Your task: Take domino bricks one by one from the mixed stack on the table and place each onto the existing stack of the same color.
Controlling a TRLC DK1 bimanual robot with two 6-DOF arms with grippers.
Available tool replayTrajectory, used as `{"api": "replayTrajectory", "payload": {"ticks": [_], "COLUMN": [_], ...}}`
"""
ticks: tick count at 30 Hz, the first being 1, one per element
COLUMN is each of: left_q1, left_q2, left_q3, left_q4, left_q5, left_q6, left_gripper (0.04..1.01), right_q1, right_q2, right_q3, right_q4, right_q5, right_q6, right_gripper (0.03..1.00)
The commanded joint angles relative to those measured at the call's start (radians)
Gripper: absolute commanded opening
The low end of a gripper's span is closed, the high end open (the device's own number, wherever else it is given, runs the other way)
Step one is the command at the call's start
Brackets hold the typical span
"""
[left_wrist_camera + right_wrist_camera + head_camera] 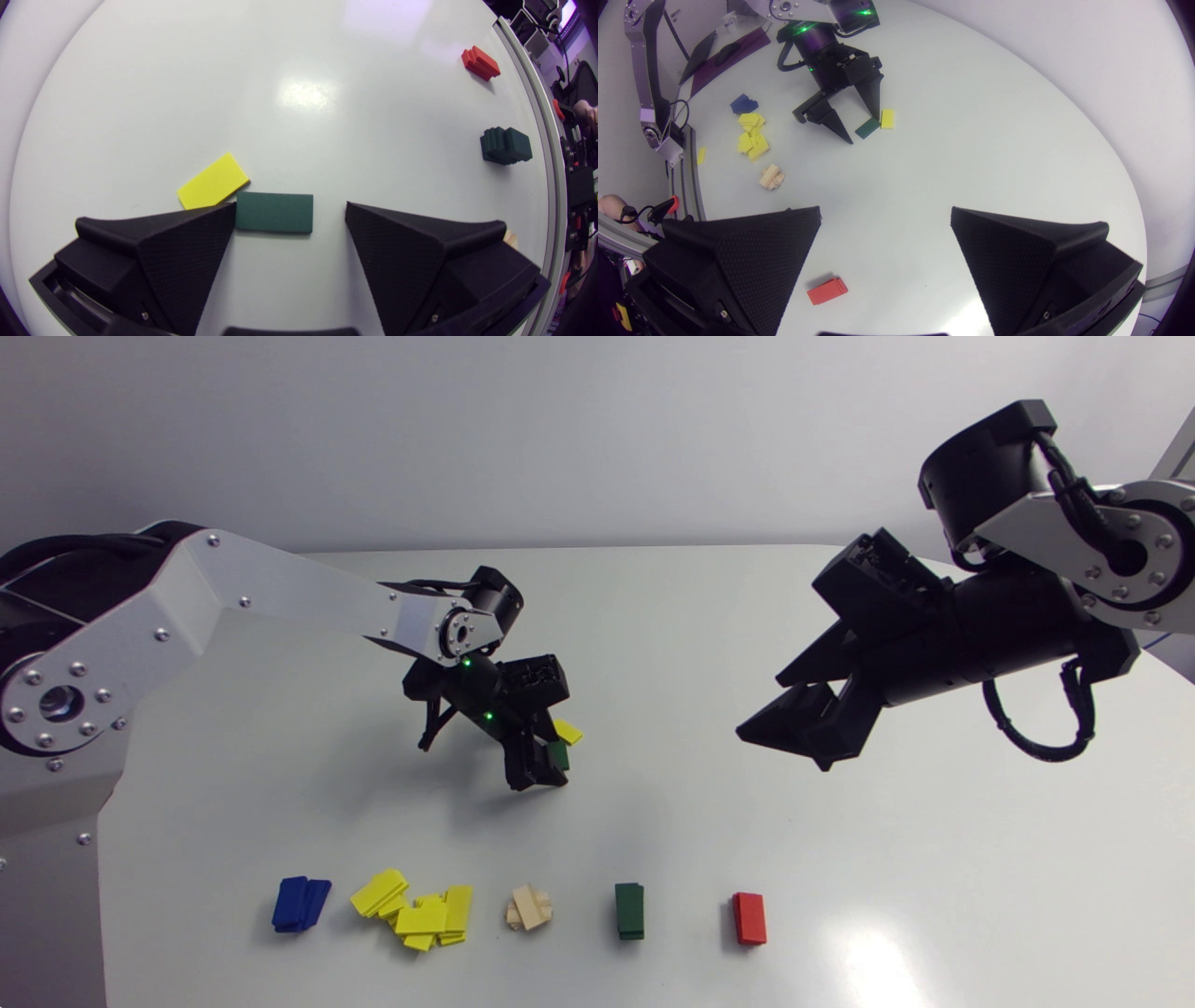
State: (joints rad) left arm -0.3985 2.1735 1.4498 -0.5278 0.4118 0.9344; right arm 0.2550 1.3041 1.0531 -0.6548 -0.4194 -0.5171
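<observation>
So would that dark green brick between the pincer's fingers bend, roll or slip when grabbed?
Probably stiff: the green brick has crisp, straight edges. It shouldn't roll, lying flat on the table as a slab. Being low, it offers the left pincer little to grip, and a nudge would likely slide it on the glossy top, perhaps into the yellow brick.

Tabletop (709, 644): plain white
Arms: left end effector (289, 206), right end effector (886, 212), matte black, crosshatched
Loose: green brick (274, 212), dark; yellow brick (212, 182), bright
Row: blue stack (301, 903), yellow pile (417, 912), tan stack (529, 907), green stack (629, 910), red stack (749, 918)
</observation>
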Motion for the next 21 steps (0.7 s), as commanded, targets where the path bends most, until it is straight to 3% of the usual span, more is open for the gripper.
{"api": "replayTrajectory", "payload": {"ticks": [1,11,14,21], "left_q1": [0.006,0.012,0.015,0.015], "left_q2": [0.043,0.037,0.023,-0.069], "left_q3": [0.018,0.015,0.015,0.007], "left_q4": [-0.023,-0.055,-0.067,-0.107], "left_q5": [0.005,0.005,0.007,0.007], "left_q6": [0.027,0.040,0.043,0.041], "left_gripper": [0.666,0.300,0.254,0.254], "right_q1": [-0.007,-0.005,0.000,0.004], "right_q2": [-0.016,-0.017,-0.016,-0.022], "right_q3": [-0.025,-0.024,-0.025,-0.033], "right_q4": [-0.003,-0.002,0.000,0.000], "right_q5": [-0.005,-0.005,-0.005,-0.005], "right_q6": [-0.017,-0.017,-0.014,-0.011], "right_gripper": [0.979,0.979,0.979,0.979]}}
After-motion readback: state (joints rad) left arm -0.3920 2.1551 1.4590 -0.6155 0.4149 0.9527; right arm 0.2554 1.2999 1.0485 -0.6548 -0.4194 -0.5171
